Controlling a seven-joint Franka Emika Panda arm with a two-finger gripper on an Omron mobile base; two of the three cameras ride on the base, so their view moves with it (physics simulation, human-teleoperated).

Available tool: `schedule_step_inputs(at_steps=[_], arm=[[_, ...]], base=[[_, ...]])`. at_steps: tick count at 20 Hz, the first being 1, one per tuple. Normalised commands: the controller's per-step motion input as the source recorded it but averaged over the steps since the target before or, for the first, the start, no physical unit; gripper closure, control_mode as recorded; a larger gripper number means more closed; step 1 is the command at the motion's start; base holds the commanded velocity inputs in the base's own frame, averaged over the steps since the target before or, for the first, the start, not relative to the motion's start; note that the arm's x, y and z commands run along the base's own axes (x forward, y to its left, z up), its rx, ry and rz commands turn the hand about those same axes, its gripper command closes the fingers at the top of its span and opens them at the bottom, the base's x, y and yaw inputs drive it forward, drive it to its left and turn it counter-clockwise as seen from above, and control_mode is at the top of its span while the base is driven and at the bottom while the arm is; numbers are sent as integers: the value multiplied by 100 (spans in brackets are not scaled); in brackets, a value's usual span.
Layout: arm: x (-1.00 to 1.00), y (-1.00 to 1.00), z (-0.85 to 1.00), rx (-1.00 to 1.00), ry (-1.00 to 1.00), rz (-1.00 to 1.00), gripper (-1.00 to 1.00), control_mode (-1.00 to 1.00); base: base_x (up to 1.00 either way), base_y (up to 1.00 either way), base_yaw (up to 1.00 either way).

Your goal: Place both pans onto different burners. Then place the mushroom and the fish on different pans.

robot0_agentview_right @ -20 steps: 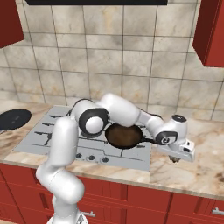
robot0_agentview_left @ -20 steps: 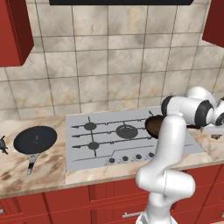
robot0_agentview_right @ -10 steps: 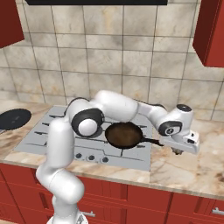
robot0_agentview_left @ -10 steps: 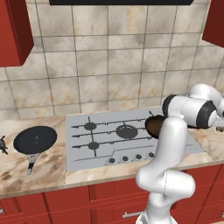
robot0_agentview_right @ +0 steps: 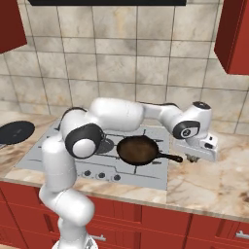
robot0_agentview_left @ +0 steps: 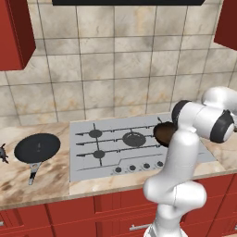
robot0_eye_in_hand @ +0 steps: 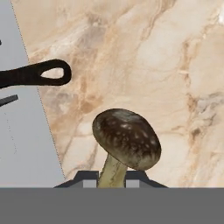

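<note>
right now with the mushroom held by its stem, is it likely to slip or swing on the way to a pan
The gripper is shut on the mushroom by its thin stem, so the hold is probably narrow. The broad cap leans to one side, so it may pivot if swung fast. It looks small and light, so a slow carry to the brown pan should hold.

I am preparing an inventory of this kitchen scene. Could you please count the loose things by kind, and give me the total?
Pans: 2, a black pan on the counter left of the cooktop and a brown pan on the cooktop.
Mushrooms: 1, the mushroom, its stem between the shut gripper's fingertips.
Fish: 1, the fish, at the picture's left edge beside the black pan.
Total: 4
</note>
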Motion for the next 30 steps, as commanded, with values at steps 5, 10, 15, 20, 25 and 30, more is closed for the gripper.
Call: schedule_step_inputs(at_steps=[5, 10, 15, 20, 25, 30], arm=[[-11, 66, 27, 0, 0, 0, 100, -100], [-11, 71, 22, 0, -1, 0, 100, -100], [0, 74, 4, -1, -4, 0, 100, -100], [0, 66, 0, 0, -3, 0, 100, -100], [16, 46, 0, 0, 0, 0, 100, -100], [33, 41, 0, 0, 0, 0, 100, -100]], base=[[0, 0, 0], [0, 0, 0], [0, 0, 0], [0, 0, 0], [0, 0, 0], [0, 0, 0]])
